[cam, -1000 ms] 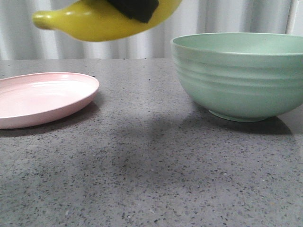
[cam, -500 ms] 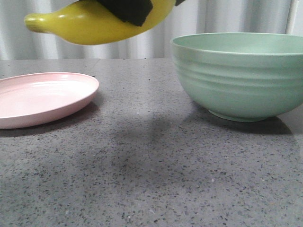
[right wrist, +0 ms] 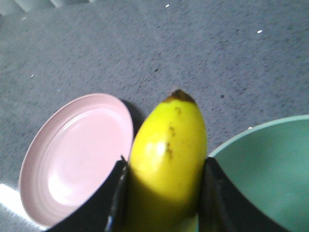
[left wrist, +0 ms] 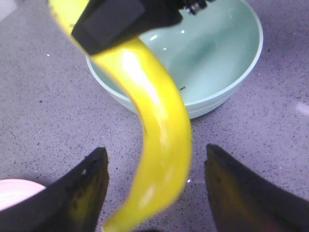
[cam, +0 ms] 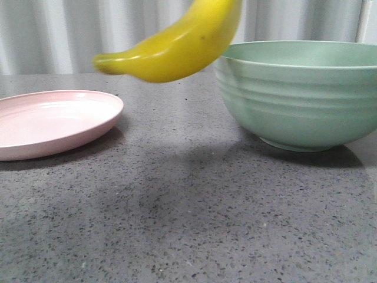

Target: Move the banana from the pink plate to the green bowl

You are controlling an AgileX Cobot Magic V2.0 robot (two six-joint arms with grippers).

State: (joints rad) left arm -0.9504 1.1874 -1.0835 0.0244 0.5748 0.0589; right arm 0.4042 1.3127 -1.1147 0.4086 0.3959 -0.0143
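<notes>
one pink plate (cam: 56, 121) sits bare on the table (cam: 177, 224), left of the green bowl (cam: 300, 94). one banana (cam: 177, 47) hangs in the air between plate and bowl, tipped up toward the bowl's rim, likely so as to drop in. right hand (right wrist: 161, 193) squeezed tight on the banana. left hand (left wrist: 154, 186) spread wide, holding nothing, banana hanging loose between.

Front view: banana (cam: 177, 50) cut off at top edge, upper end out of frame; whatever holds it unseen. Pink plate (cam: 53, 121) clipped at left edge; green bowl (cam: 300, 94) clipped at right.

Left wrist view: banana motion-blurred, its lower tip lost at frame edge.

Right wrist view: banana base hidden between right hand (right wrist: 163, 203) fingers; bowl only partly in frame.
</notes>
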